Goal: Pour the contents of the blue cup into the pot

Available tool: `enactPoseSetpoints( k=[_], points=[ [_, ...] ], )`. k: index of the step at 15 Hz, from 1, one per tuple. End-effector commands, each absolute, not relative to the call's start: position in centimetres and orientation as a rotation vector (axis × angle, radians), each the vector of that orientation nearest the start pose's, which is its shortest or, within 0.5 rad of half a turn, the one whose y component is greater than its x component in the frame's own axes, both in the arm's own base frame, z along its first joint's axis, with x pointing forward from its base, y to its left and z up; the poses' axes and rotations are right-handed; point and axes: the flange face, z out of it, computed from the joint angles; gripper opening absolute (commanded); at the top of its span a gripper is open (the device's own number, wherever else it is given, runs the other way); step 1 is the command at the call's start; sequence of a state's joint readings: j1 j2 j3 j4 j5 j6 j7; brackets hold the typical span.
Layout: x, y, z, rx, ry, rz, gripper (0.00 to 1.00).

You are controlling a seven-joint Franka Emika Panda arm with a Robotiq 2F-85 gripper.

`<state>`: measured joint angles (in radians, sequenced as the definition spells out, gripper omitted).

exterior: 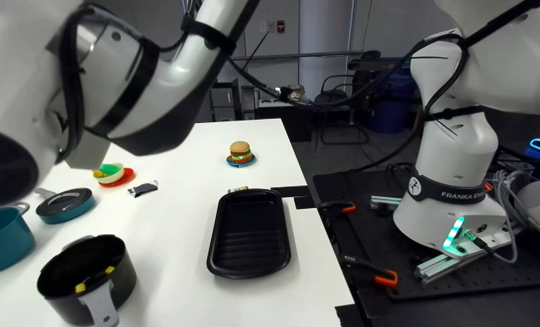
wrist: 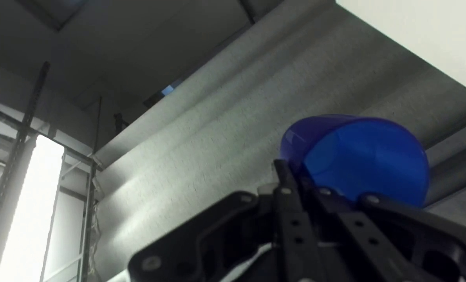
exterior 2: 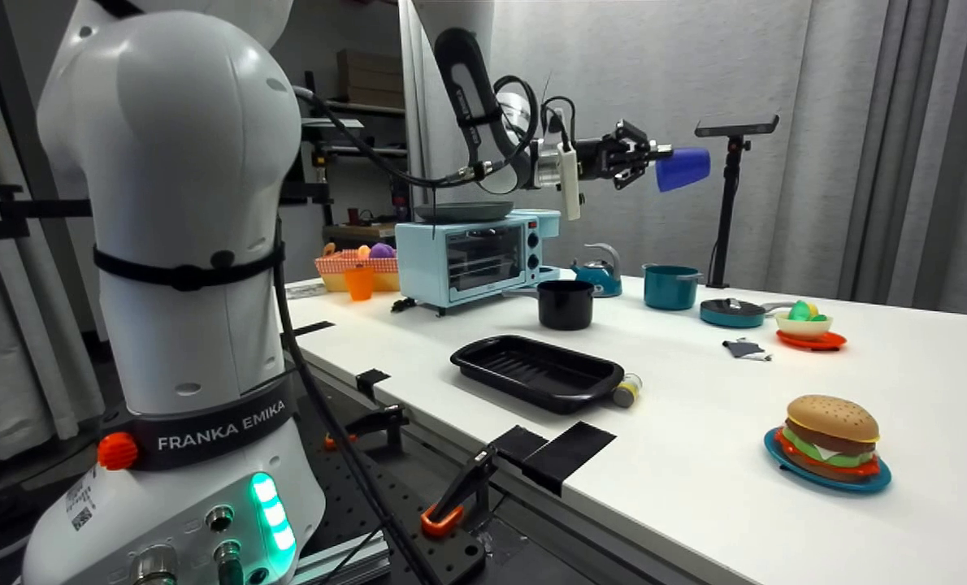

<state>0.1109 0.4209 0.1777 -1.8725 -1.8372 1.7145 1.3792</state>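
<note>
One wall of the tapered blue plastic tumbler is being pinched in my nearly closed black gripper, and I am holding it sideways, higher than the round black pot and round teal pot, presumably for pouring into one of them.

Glossy white Franka Emika Panda arm, rounded casing; black straps, thick black cable; black base collar with white FRANKA EMIKA lettering, red-orange knob at the collar's 9 o'clock in an exterior view; glowing mint-green light strip at the white base's 3 o'clock; Robotiq gripper black, angular linkages, silver screws, small round holes.
</note>
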Motion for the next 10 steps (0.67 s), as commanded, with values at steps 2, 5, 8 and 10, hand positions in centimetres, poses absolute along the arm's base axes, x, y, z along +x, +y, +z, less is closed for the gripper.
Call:
enactPoseSetpoints(
  k=[2, 5, 8, 10],
  points=[
    [63.7, 1.0, 40.7, 1.82, -0.245, 0.96, 0.01],
    [63.1, -4.1, 43.9, 1.971, -0.343, 0.962, 0.01],
    [63.0, -1.8, 42.6, 2.126, -0.461, 0.919, 0.01],
    [62.7, -1.0, 41.1, 2.239, -0.514, 0.88, 0.01]
  ],
)
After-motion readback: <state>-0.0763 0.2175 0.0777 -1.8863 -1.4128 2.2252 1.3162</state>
